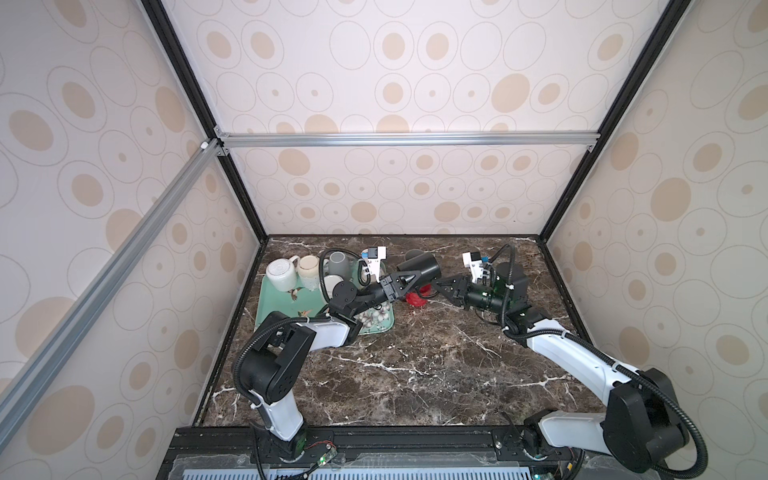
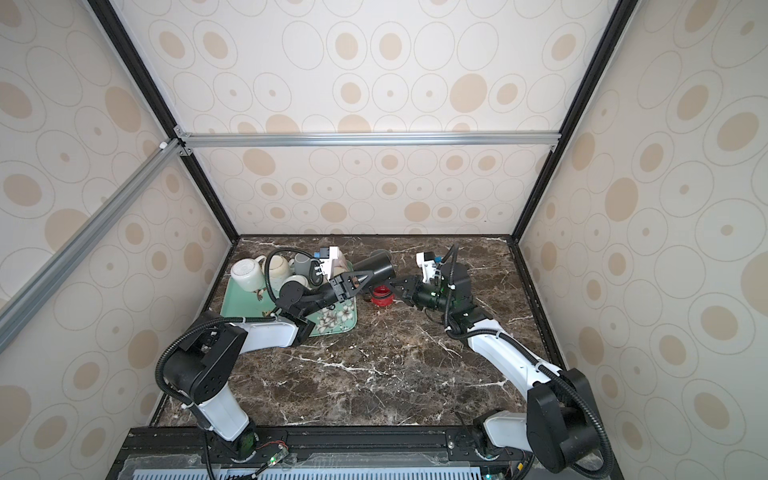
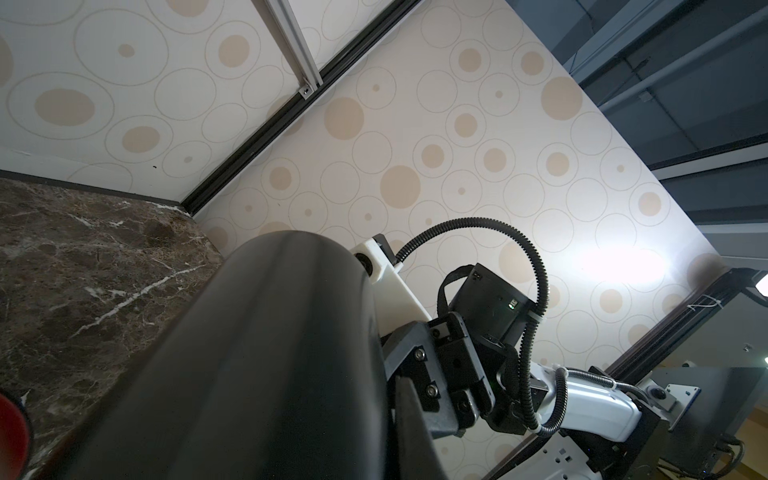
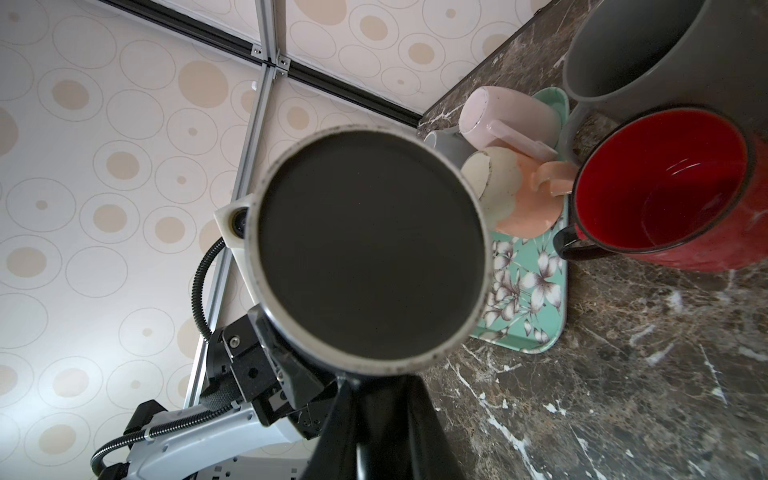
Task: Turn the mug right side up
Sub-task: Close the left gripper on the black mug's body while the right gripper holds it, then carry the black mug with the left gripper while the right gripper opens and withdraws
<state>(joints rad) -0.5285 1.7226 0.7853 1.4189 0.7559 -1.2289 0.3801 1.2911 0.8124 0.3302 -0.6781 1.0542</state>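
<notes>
A: Position of the glossy black cylindrical mug (image 1: pixel 420 268)?

B: Held clear of the dark brown marble tabletop (image 1: pixel 415 374), back middle, lying on its side. Close by a red-glazed mug with a black handle (image 1: pixel 417 298), mouth-up on the marble; hard to call whether right over it or just behind.

A: Long axis?

B: Roughly level, along the line from one arm to the other. Flat base (image 4: pixel 370 249) square-on in the right wrist view, so mouth end toward the left arm.

A: Jaws?

B: Left gripper (image 1: pixel 411 277) closed down tight at the mouth end, apparently pinching the wall; contact itself hidden. Right gripper (image 1: pixel 435 285) also closed, fingers meeting below the base edge on something black and glossy, probably the handle.

A: Nearer arm?

B: Neither. Bridged between both, one at each end.

A: Next move?

B: Judged only: quarter turn, base down. Needs one grip released or both rolling together. Touchdown spot tight beside the red mug. Mint-green flowered tray (image 1: pixel 270 309) of pale cups close by, just to the left.
</notes>
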